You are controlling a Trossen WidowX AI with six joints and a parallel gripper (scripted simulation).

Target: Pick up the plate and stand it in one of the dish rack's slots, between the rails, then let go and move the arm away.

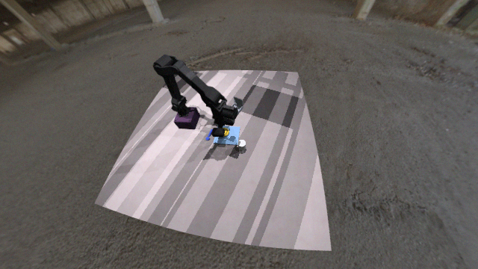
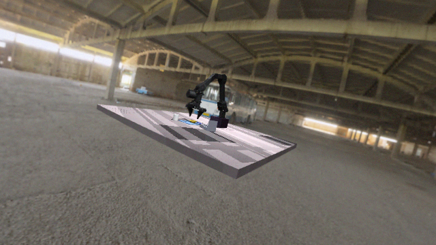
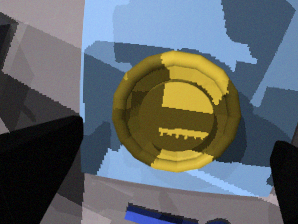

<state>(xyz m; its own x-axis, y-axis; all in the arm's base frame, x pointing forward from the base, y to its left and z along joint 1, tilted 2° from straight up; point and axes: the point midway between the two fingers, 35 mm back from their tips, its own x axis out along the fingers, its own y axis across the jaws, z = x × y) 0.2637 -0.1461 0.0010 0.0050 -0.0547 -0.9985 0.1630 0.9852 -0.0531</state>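
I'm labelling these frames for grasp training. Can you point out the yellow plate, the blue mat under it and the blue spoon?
yellow plate [image 3: 176, 111]: wrist view, on its centre well.
blue mat [image 3: 133, 10]: wrist view, on a bare upper part.
blue spoon [image 3: 162, 219]: wrist view, on its handle.

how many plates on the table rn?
1. The yellow plate lies flat on the blue mat, directly below the open gripper, near the blue spoon. None show in the dish rack, though the arm hides part of the table.
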